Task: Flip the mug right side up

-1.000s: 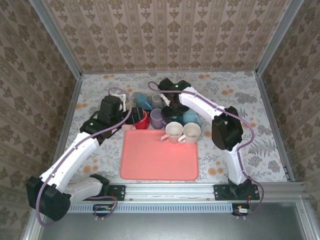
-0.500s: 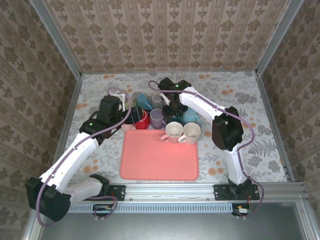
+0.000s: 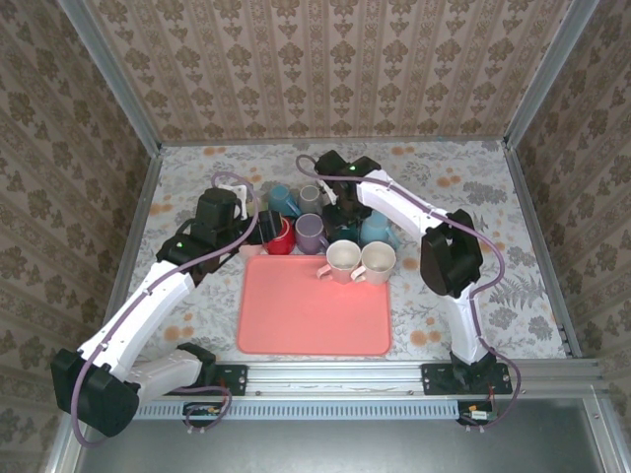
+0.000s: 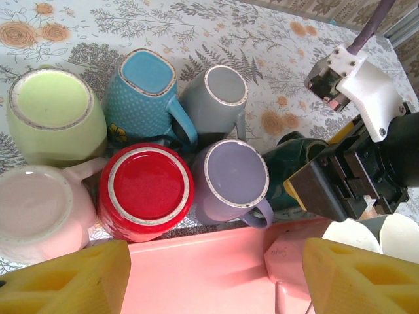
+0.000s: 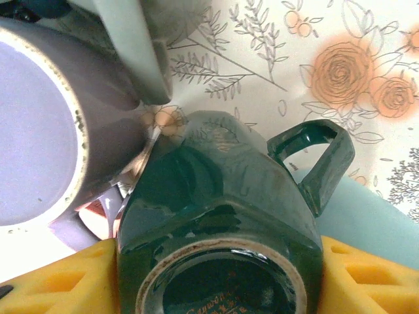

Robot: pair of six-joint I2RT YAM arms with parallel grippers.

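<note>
You are looking down into a closed cell: brown damask wallpaper covers the back wall and both side walls, which meet at bare aluminium corner posts. The table is spread with a pale cloth printed with grey ferns and orange roses. A ribbed metal rail runs along the near edge. The light is soft and even, and the shadows on the cloth are faint.
</note>
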